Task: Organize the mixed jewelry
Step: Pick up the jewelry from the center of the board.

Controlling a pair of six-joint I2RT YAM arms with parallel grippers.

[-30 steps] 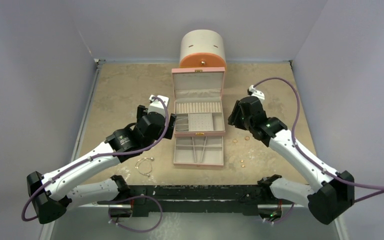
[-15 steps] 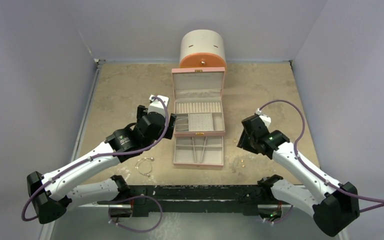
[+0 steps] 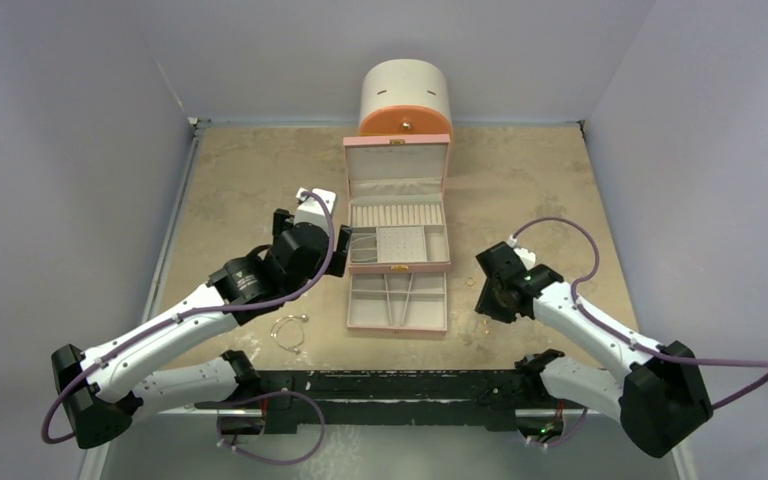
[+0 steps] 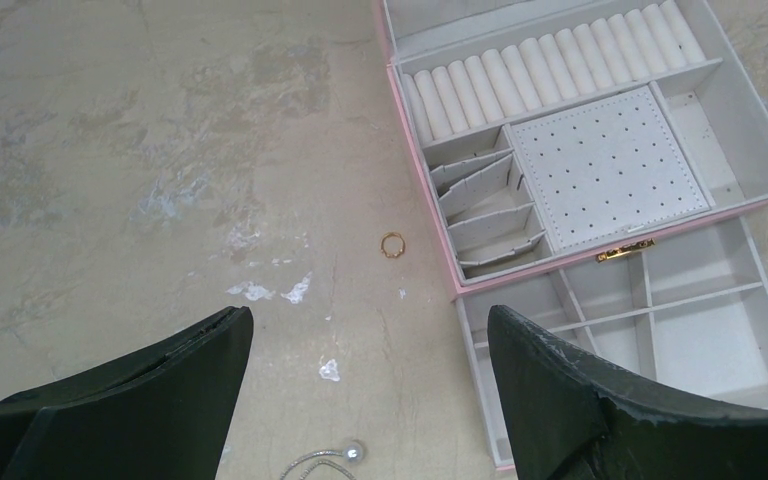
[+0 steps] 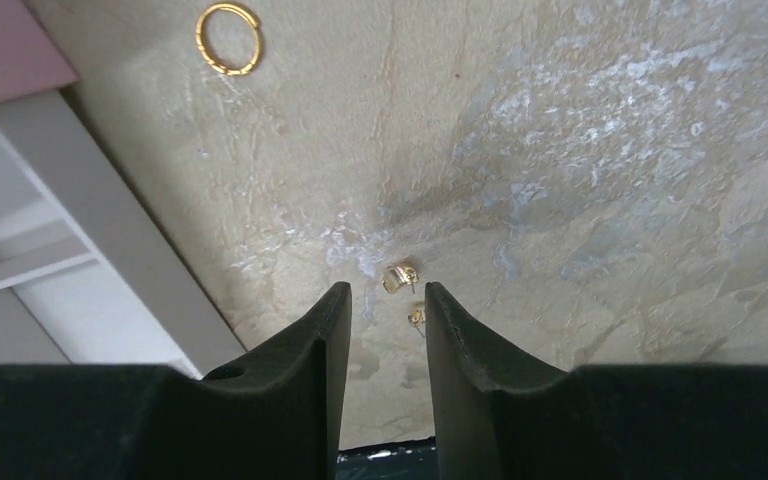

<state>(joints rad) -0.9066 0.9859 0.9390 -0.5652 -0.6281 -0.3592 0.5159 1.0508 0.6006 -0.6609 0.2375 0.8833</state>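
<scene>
Right gripper (image 5: 385,292): jaws stand narrowly apart over the table (image 5: 580,150), two tiny gold studs (image 5: 400,277) at the tips, none clamped. Left gripper (image 4: 367,315) gapes wide, empty.

The right gripper (image 3: 486,303) is hovering low over the table (image 3: 240,190) just right of the pink jewelry box (image 3: 397,327), the left gripper (image 3: 340,252) hanging at its left side.
</scene>
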